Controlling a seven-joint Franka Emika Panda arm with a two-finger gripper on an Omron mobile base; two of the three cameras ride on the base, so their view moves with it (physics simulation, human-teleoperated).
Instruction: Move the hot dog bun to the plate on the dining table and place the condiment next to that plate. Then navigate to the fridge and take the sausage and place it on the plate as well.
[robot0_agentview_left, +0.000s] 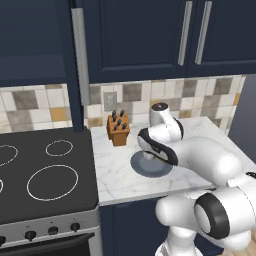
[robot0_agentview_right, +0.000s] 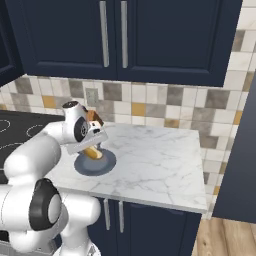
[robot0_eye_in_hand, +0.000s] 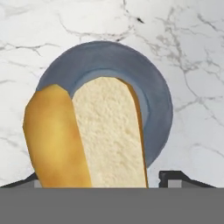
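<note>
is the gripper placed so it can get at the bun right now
Probably yes. The gripper already holds the bun above the grey plate, and its jaws are closed on either side of the bun's near end. The knife block stands apart.

White marble worktop (robot0_agentview_left: 120, 175) is carrying a grey plate (robot0_agentview_left: 142, 167), with a wooden knife block (robot0_agentview_left: 118, 129) standing behind the plate.

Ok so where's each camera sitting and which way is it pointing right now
Left base view: behind the arm's left, looking forward and down at counter, stove, knife block; arm at lower right.
Right base view: behind its right, facing counter and plate; arm at lower left.
Hand view: looks down along the gripper at bun held above plate; fingertips at bottom.
All share plate.
</note>
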